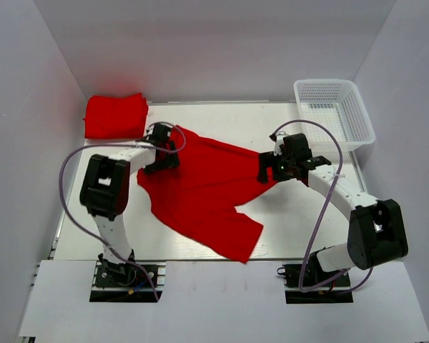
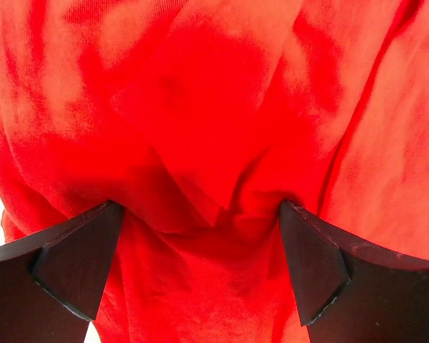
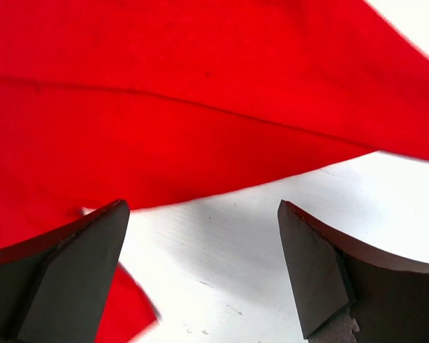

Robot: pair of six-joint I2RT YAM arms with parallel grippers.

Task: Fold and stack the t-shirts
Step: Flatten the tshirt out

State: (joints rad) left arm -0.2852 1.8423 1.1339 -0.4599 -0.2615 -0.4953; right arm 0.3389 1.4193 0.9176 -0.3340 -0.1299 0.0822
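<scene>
Btw L tool (image 1: 165, 158) & R tool (image 1: 267, 170), rumpled t-shirt (image 1: 200, 194)

Spread t-shirt (image 1: 200, 193), mid-table: plain bright red, no print. In the left wrist view its creases read as deeper red and the raised cloth as washed orange-pink.
Folded t-shirt pile (image 1: 114, 116), far left: same solid red.
Basket (image 1: 359, 118), far right: white, open mesh pattern.
Table (image 1: 286, 214): white, lightly scuffed.
Arms: left arm (image 1: 104, 207) and right arm (image 1: 343, 189) have white shells with black joint blocks.
Cables (image 1: 62, 179): pale lilac.
Fingers of the left gripper (image 2: 200, 206) and right gripper (image 3: 200, 204): matte black.
Walls: pale grey-white.
</scene>
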